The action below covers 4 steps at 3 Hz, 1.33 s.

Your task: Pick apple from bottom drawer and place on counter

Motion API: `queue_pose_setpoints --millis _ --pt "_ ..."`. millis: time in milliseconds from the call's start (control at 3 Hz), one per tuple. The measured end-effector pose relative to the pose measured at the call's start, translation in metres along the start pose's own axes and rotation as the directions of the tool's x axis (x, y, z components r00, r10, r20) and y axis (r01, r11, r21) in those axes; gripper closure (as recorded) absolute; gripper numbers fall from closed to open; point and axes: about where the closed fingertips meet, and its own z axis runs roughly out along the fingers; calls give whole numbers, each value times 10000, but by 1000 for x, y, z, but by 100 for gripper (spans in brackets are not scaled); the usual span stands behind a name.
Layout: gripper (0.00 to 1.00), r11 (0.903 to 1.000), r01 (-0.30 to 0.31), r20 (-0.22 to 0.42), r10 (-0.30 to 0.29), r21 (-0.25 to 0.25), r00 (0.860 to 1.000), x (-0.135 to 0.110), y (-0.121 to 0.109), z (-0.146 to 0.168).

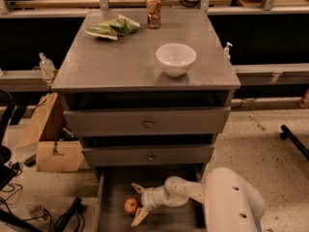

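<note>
The apple (131, 206), small and red-orange, lies on the floor of the open bottom drawer (110, 192), toward its left side. My gripper (138, 203) is inside the drawer just right of the apple. Its two pale fingers (139, 217) are spread apart, one behind and one in front of the apple, and are not closed on it. The white arm reaches in from the lower right. The counter (116, 62) is the grey top of the cabinet above.
On the counter stand a white bowl (175, 58), a green chip bag (112, 27) and a can (154, 5). Two shallower drawers (147, 123) sit partly open above the bottom one. A cardboard box (50, 144) and cables lie on the floor at left.
</note>
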Motion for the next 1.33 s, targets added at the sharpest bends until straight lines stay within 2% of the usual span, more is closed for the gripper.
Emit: queue_pose_setpoints --millis 333,667,1333 --pt "0 9997 44 10 -44 -253 10000 1 4 17" --pt "17 9989 121 -46 -123 -458 9999 3 7 31" --pt "64 9980 180 -259 -196 -600 9995 6 11 47"
